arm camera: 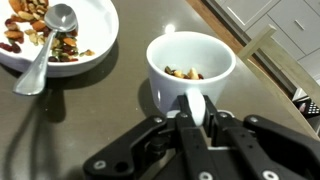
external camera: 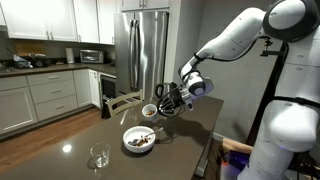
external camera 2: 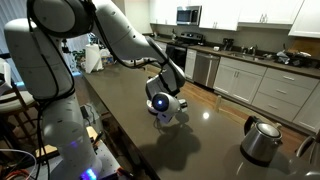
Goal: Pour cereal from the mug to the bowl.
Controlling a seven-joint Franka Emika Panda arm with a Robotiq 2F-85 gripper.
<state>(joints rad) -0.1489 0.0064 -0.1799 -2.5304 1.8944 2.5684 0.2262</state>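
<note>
No lettering could be read anywhere; the microwave point(external camera: 91, 56) front was too small to make out. In the wrist view the gripper point(arm camera: 197, 118) had its two dark fingers point(arm camera: 180, 125) pinched onto the white handle of the mug point(arm camera: 190, 62), one on each side. Its lower body was cut off by the frame edge. One mug was held upright above the dark table point(external camera: 70, 135), just beside the one bowl point(arm camera: 98, 40). The cereal point(arm camera: 183, 72) lay low inside the mug as a few brown bits, mostly hidden by the near wall. The bowl was cropped at the top and left edges. It held a brown mixed heap and a single metal spoon point(arm camera: 42, 55), whose handle leaned out over the rim. In an exterior view one clear drinking glass point(external camera: 98, 156) stood well apart, near the table's front edge. In an exterior view the gripper point(external camera 2: 162, 104) hid the mug, and one steel kettle point(external camera 2: 262, 140) sat farther along the table.
</note>
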